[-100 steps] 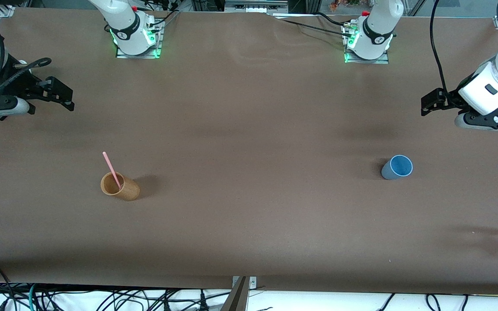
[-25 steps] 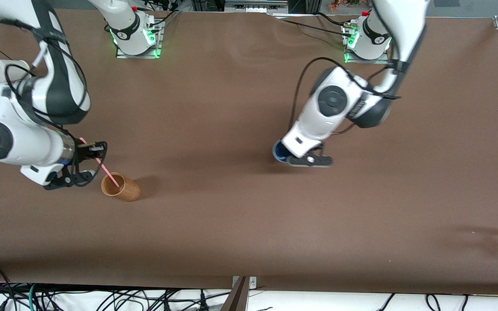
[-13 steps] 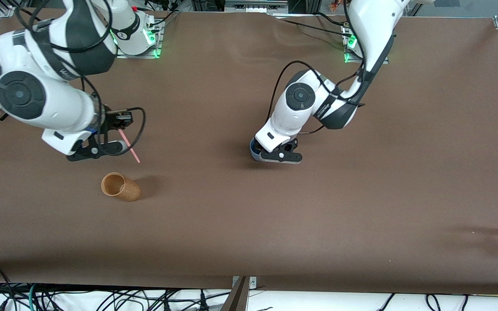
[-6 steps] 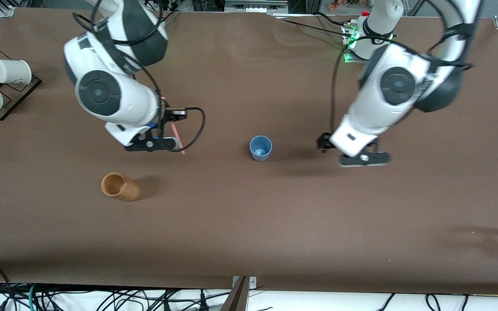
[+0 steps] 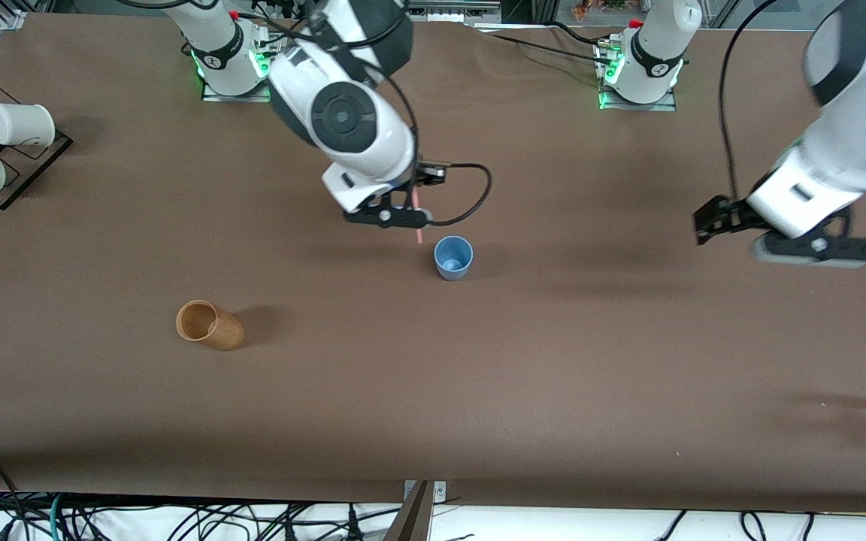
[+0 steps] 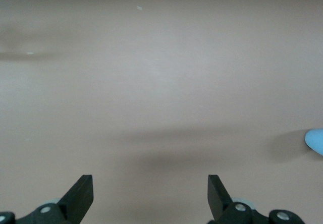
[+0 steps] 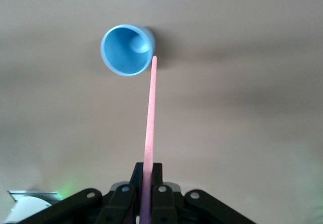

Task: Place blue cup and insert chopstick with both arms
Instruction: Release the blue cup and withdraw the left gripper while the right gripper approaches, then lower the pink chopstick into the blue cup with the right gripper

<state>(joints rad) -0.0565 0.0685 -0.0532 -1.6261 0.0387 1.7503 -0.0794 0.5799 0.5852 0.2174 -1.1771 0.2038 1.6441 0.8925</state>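
**A:** Standing upright on the brown table point(image 5: 478, 391), the blue cup point(image 5: 453, 257) sits near the middle, open mouth up, bright blue inside. What is near it?

**B:** The right gripper point(image 5: 412, 201) hangs in the air just beside the cup, toward the right arm's end of the table. Its 2 fingers are pressed together on the top of the chopstick point(image 5: 418, 224), a thin pink stick that hangs down from them. In the right wrist view the chopstick point(image 7: 150, 128) runs from the closed fingers out to the cup point(image 7: 126, 50), and its free tip shows just at the cup's rim, outside the mouth. I cannot tell whether the tip touches the cup.

**A:** And the left gripper?

**B:** The left gripper point(image 5: 713, 218) is up over bare table, well apart from the cup, toward the left arm's end. In the left wrist view its 2 fingers point(image 6: 81, 196) stand wide apart with nothing between them, and only a sliver of the cup point(image 6: 315, 141) shows at the frame's edge.

**A:** Anything else around the cup?

**B:** A tan wooden cup point(image 5: 208, 324) stands empty, nearer to the front camera than the blue cup and toward the right arm's end. Well apart from the blue cup, at that same end, a dark rack point(image 5: 16, 169) carries 2 white cups point(image 5: 19, 124).
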